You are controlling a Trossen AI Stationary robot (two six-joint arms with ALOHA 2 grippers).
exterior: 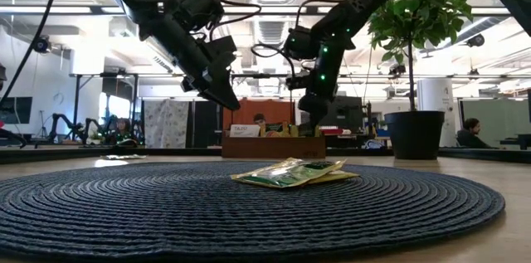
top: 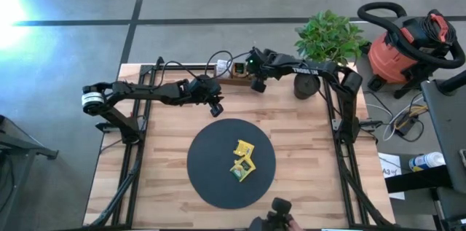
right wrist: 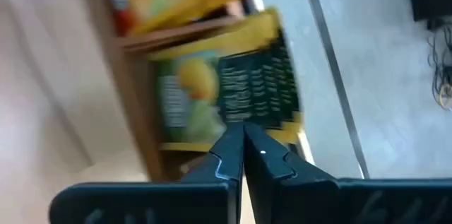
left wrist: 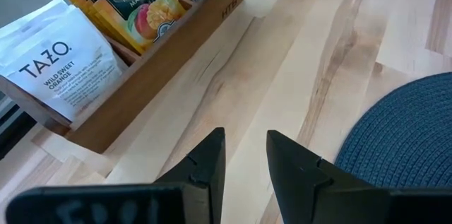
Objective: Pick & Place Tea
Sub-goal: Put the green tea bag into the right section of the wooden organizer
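Now your right gripper (right wrist: 244,146) pinches a yellow tea packet (right wrist: 226,90) at the wooden tray (top: 237,79), top centre; your left gripper (left wrist: 244,157) hangs parted, empty.

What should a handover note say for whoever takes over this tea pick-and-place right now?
Right gripper: shut on a yellow tea packet at the wooden tray at the table's far edge; packet not lifted clear yet.
Left gripper: fingers slightly apart, holding nothing, above bare table between the tray and the black mat.
Done: a few yellow-green packets lie in a small pile on the mat.
Left: carry the gripped packet to the mat and release it. More packets stand in the tray, among them a white Tazo packet and mango ones.
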